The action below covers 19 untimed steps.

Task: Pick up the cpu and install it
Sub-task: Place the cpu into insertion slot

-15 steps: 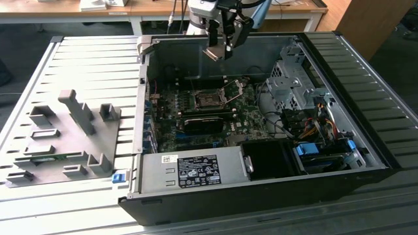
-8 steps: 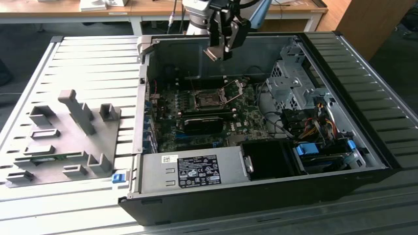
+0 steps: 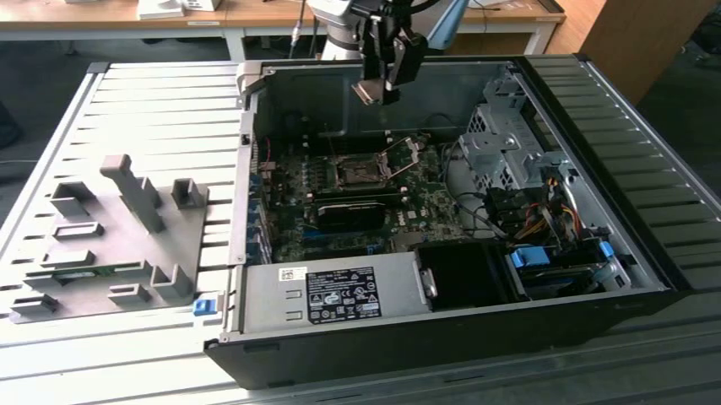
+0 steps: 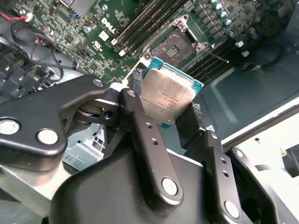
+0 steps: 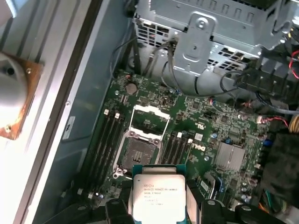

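Cpu (image 5: 159, 193) with printed top in claw (image 5: 161, 210)

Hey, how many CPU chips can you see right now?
1. The cpu is clamped in the gripper, above the motherboard, whose socket stands open, inside the computer case. Parts of the case are out of sight.

In the second wrist view the fingers (image 4: 140, 126) are covering two edges of the cpu (image 4: 168, 95), so you are not seeing the contact there. In the first wrist view the picture's edge is cutting off part of the cpu (image 5: 156, 193). In the exterior view the arm (image 3: 336, 25) is running out past the upper edge.
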Tool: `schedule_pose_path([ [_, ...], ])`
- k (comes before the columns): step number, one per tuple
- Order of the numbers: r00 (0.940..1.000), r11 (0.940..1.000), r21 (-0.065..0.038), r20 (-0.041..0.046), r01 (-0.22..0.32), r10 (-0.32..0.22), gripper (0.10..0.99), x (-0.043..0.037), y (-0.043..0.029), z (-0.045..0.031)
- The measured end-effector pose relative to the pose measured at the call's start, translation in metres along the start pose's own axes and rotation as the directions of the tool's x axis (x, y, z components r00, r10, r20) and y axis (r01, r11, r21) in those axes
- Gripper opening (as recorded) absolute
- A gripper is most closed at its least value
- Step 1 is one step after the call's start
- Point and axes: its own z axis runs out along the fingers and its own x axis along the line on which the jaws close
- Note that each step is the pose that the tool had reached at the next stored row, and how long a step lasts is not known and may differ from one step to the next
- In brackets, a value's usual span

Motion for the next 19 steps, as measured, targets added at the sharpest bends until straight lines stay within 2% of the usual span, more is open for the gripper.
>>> schedule_pose_path([
  [9,0.995,0.9951,-0.001,0.0049,-0.099,0.099,0.541,0.0011,0.0003,0.0005],
  [12,0.9905,0.9905,-0.002,0.0068,-0.138,0.138,0.541,0.0013,0.0003,0.0007],
  [17,0.9785,0.9786,-0.003,0.0102,-0.206,0.206,0.541,0.0014,0.0004,0.001],
  [19,0.9778,0.9778,-0.003,0.0105,-0.209,0.209,0.541,0.0014,0.0003,0.001],
])
